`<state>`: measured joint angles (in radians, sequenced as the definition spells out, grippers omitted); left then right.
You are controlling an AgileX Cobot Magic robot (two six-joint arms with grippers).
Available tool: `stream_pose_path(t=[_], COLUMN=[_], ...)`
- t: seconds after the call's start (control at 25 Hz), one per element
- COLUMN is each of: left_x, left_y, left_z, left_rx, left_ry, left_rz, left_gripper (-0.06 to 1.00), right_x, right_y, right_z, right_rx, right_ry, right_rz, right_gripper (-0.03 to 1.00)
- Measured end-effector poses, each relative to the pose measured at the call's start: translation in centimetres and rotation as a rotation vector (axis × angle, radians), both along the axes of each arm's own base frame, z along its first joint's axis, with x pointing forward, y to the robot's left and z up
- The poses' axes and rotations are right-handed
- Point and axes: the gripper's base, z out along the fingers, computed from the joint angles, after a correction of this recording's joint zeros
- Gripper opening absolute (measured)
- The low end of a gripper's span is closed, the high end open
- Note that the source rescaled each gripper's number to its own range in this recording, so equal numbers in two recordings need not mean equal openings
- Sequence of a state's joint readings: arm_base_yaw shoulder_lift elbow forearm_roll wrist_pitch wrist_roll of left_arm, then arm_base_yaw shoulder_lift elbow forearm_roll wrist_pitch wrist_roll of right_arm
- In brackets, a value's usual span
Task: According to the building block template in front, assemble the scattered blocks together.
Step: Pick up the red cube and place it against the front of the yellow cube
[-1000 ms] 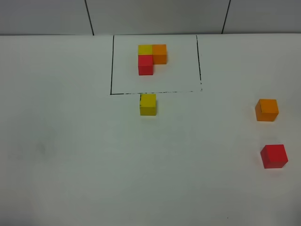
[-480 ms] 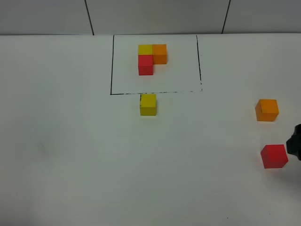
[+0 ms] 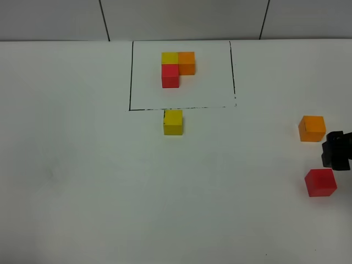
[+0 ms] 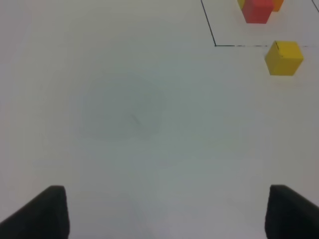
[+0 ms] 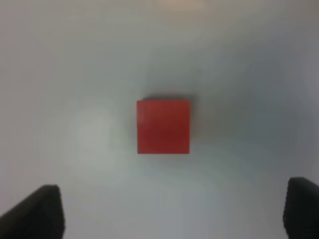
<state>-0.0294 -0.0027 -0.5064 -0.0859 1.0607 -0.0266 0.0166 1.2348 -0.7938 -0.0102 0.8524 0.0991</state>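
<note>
**Both grippers open; three loose blocks lie apart on the table**

In the high view the template point(image 3: 177, 69) sits in the upper middle. Its yellow and orange cubes stand side by side, with the red cube joined below the yellow one. A thin black frame point(image 3: 130, 77) runs around it on the white table point(image 3: 82, 181).

The yellow block point(image 3: 172, 121) lies just below the frame's lower line, left of centre. Whether it touches the line cannot be told. The orange block point(image 3: 312, 128) lies far to the right at mid-height. The red block point(image 3: 320, 182) lies below it near the right edge, apart from it.

The right gripper point(image 5: 167, 211) shows in the high view as a dark shape at the right edge, between the orange and red blocks. Its wrist camera looks straight down on the red block. The two fingertips stand wide apart with nothing between them, clear of the block.

The left gripper point(image 4: 164, 214) is out of the high view. In its wrist view the fingers are spread wide over bare table and hold nothing, with the yellow block and the frame's corner well ahead.
</note>
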Motion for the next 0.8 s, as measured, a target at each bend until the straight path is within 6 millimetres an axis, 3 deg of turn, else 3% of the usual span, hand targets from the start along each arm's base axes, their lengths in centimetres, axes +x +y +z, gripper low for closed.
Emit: stream_pose_path(t=[0.8], left_x=[0.0], left_y=[0.0], left_z=[0.0], left_rx=[0.0], left_ry=[-0.001], left_rz=[0.0], left_gripper=[0.73], right_x=[2.4], right_y=[0.0], right_z=[-3.3], right_rx=[-0.004], right_ry=[0.109], right_rz=[0.007], right_gripper=[0.79])
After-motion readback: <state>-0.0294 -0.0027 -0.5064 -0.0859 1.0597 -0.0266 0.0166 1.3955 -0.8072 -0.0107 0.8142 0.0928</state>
